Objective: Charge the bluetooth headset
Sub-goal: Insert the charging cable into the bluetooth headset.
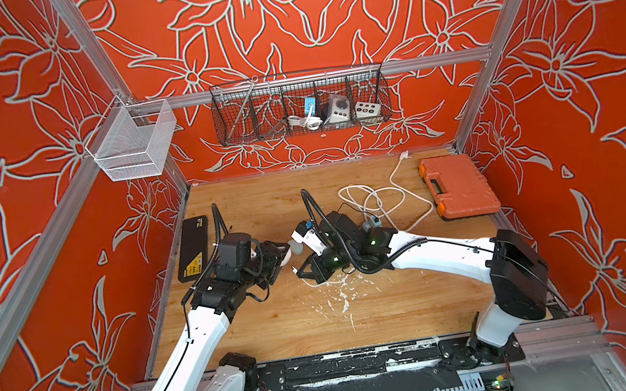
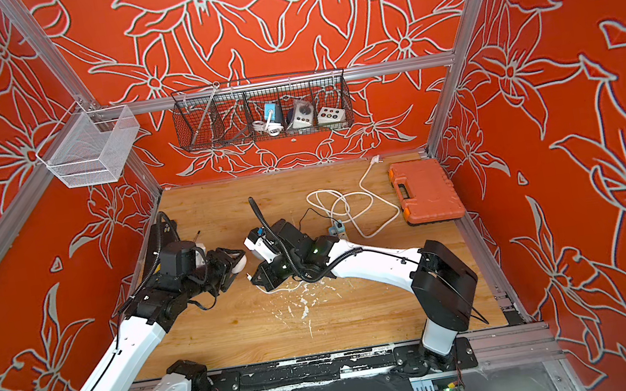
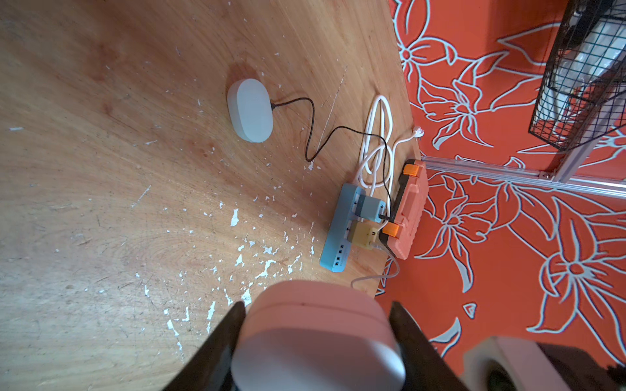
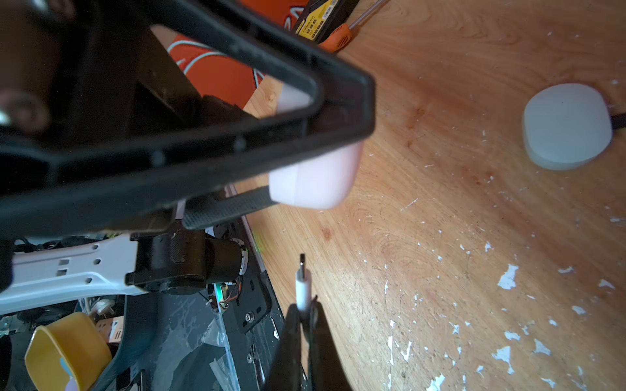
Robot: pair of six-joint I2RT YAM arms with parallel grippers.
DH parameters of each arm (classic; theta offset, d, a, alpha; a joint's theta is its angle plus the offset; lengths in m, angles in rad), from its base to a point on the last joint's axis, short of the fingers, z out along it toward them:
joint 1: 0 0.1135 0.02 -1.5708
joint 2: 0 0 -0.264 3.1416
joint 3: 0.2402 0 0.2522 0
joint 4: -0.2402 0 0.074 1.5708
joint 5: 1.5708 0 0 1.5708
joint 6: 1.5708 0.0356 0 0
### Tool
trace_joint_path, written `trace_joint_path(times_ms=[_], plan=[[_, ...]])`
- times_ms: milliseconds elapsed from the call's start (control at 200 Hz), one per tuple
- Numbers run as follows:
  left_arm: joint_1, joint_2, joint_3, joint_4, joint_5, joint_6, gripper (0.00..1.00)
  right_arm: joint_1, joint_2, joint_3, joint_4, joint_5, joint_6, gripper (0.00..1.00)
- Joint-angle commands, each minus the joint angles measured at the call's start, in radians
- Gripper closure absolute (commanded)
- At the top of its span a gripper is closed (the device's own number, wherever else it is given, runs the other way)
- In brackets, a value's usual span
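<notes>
**Pink earbud case and charging plug held close together, not yet joined**

Two robot arms meet above a wooden bench, well apart from an orange tool case lying at the bench's edge. The left fingers are clamped on the headset's pale pink charging case, one finger on each side, holding it clear of the wood. The right fingers are pressed together on the white sleeve of a charging plug. Its small metal tip points toward the pink case, with a clear gap between them.

A blue power strip lies just beside the tool case. The plug's thin white cable seems to run back to it, though the arm hides most of the route. Just behind the gap between the two grippers, a second, grey-white case rests on the bench, with a black lead running to the same strip.

The pink case looks light, hard and glossy, with rounded corners, so it could twist or slip when the plug pushes against it. A firm hold across the body, below the lid seam, leaves the ends free. I cannot see where the charging port is. The plug is stiff but tiny and its cable is limp. Gripping the sleeve just behind the metal tip, as it is held here, should keep it straight. A crooked push could bend the tip.
</notes>
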Motion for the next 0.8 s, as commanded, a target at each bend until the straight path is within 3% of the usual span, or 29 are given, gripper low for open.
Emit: trace_joint_path(times_ms=[0,796], plan=[[-0.008,-0.018,0.028,-0.008,0.014,0.013,0.57,-0.007,0.021,0.038,0.017,-0.027,0.044,1.0],[-0.015,-0.012,0.009,-0.01,0.017,0.036,0.57,-0.031,0.019,0.047,0.026,-0.039,0.068,1.0]])
